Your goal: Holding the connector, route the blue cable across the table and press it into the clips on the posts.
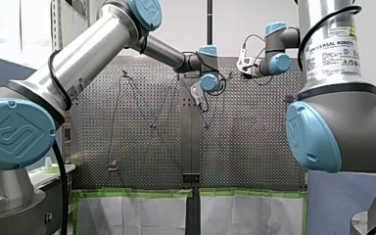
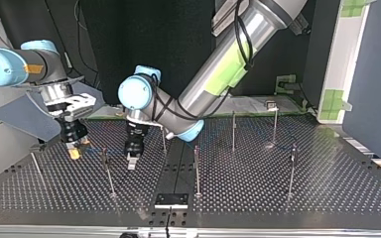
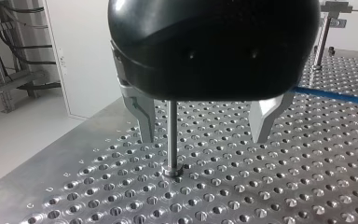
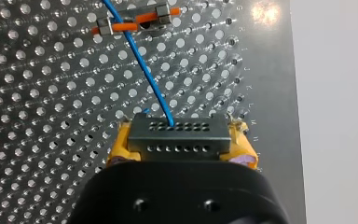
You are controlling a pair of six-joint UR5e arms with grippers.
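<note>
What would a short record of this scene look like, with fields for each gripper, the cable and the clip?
right gripper: shut on connector, yellow pads
left gripper: open, metal fingers either side of a post
blue cable: runs from connector to clip
clip: orange piece across it; cable crosses it

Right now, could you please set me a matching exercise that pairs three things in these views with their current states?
Things:
1. connector
2. blue cable
3. left gripper

States:
A. open, with a post standing between its fingers
B. clamped between yellow pads
C. running from the connector across an orange clip

Pairs: 1-B; 2-C; 3-A.
</note>
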